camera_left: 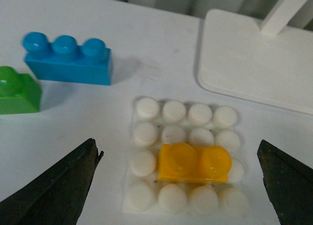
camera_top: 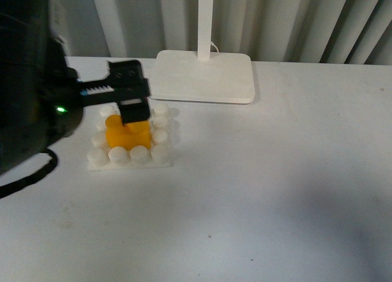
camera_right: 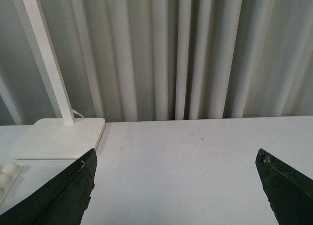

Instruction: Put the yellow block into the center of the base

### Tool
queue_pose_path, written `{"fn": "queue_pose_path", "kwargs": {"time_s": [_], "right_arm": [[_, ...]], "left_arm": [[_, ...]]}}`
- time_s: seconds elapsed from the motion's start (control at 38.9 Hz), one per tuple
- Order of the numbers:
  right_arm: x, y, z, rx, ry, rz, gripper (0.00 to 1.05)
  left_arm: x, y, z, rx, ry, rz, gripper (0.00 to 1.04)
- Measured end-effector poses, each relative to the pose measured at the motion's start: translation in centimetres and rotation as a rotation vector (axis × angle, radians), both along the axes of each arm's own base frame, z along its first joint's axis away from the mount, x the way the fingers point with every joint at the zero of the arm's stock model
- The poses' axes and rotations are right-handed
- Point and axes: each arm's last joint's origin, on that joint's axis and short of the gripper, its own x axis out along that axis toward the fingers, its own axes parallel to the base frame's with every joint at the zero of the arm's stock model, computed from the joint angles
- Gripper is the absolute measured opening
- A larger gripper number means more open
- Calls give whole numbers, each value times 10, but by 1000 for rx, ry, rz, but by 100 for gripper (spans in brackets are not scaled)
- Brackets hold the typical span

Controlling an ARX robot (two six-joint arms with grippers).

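On the base (camera_left: 146, 186), among its middle studs, the yellow block (camera_left: 194, 163) already sits, so the insertion looks done and only retreat remains; the left gripper (camera_left: 178, 186) hangs spread and empty above it, the right gripper (camera_right: 176, 195) likewise spread.

The left arm (camera_top: 27, 80) is a bulky, glossy black housing with one small green light glowing on its side and a black cable (camera_top: 30, 175) looping out from under it onto the white counter. The left gripper (camera_top: 125, 92) is matte black too, built from blocky rectangular parts with a toothed rack running along its bar, and in the left wrist view its fingers (camera_left: 54, 188) are dark wedge shapes with a rough, slightly worn surface and pale scuffing at the tips. The right gripper's fingers (camera_right: 54, 195) show as the same black tapered wedges with faint light nicks along their upper edges.
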Motion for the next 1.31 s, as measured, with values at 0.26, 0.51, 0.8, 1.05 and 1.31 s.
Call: {"fn": "queue_pose_path", "kwargs": {"time_s": [0.26, 0.51, 0.8, 1.05, 1.31], "right_arm": [[0, 0, 0, 0, 0, 0, 95], [0, 0, 0, 0, 0, 0, 95], [0, 0, 0, 0, 0, 0, 95], [0, 0, 0, 0, 0, 0, 95], [0, 0, 0, 0, 0, 0, 95]], "left_arm": [[-69, 85, 50, -1, -390, -84, 77], [-110, 111, 54, 114, -456, -91, 27], [-130, 111, 56, 128, -465, -92, 4], [-143, 111, 61, 129, -482, -91, 4], [-151, 111, 63, 129, -488, -91, 4]]}}
